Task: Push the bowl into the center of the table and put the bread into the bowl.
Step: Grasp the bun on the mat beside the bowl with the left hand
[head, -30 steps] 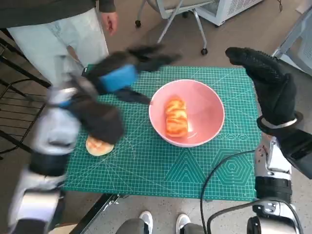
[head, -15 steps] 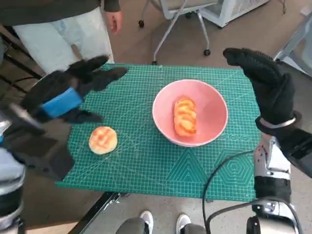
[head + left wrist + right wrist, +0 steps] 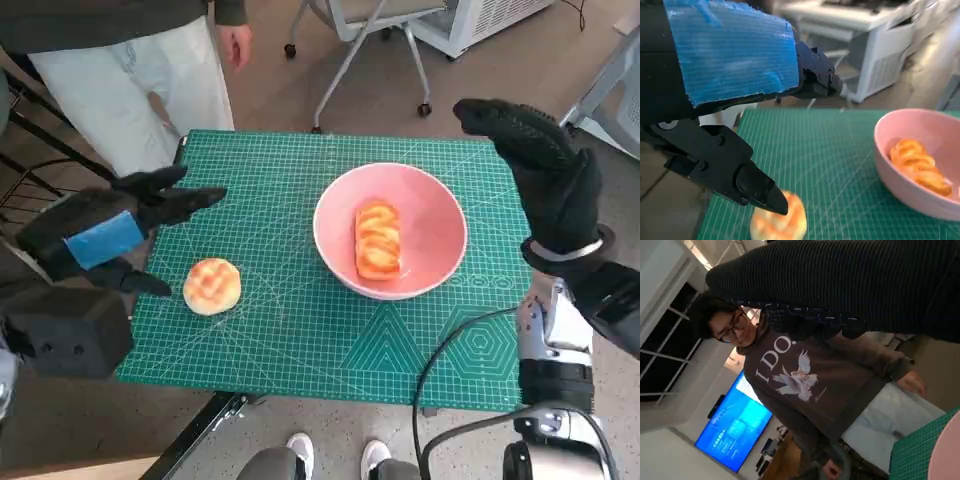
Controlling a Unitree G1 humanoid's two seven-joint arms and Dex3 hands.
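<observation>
left robot hand (image 3: 105,232) spread, empty | right robot hand (image 3: 545,175) spread, empty | risk: left sweep knocks bun (image 3: 211,286) off desk (image 3: 300,350) edge, away from bowl (image 3: 425,195)

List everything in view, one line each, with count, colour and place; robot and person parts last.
bowl: one, pink, near the mat's middle, right of centre.
long bread: one, orange-glazed, inside the bowl.
round bun: one, golden, on the mat's left part, outside the bowl.
cutting mat: one, green, gridded, covering the table.
office chair: one, grey, on the floor beyond the table.
person: one, dark top, pale trousers, standing past the far-left corner.
left hand: black, blue-taped, open, at the mat's left edge.
right hand: black glove, open, raised beside the bowl.
</observation>
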